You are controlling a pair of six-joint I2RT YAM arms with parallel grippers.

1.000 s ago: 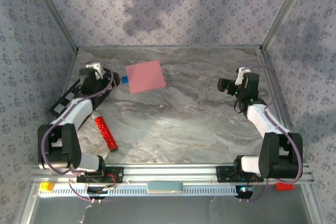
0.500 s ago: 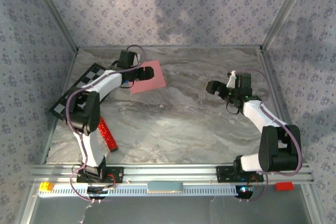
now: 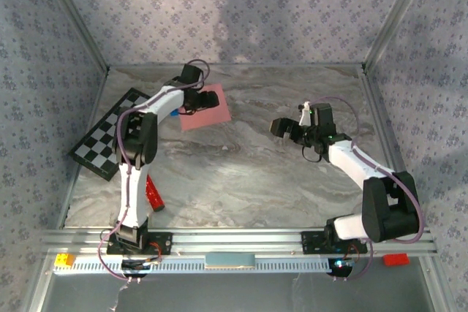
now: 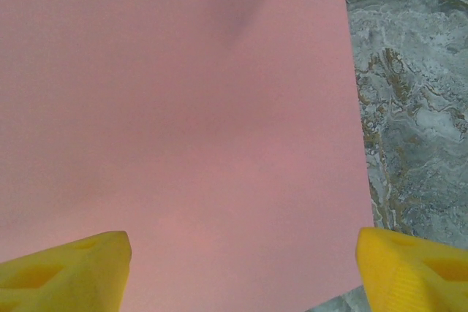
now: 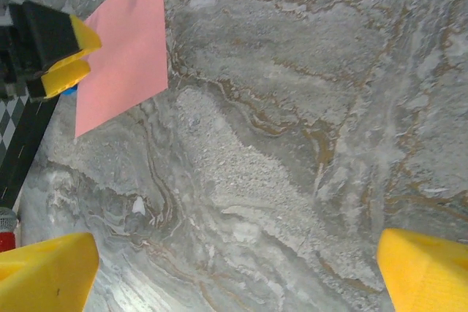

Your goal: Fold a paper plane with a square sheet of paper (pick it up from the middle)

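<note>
Jaws apart on both grippers, nothing between either pair. Left gripper (image 3: 194,100) is over the middle of the square sheet of paper (image 3: 210,107), which lies flat and unfolded on the marble table (image 3: 256,173), toward 11 o'clock. Right gripper (image 3: 282,127) hangs at 2 o'clock, well apart from the sheet. Checkerboard (image 3: 102,137) at 9 o'clock.

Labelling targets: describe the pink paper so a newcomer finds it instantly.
On the grey marble table, look back left, just right of the checkerboard. The square sheet of paper lies flat there: plain salmon-pink, unmarked, far larger than the tiny blue cube at its left edge.
</note>
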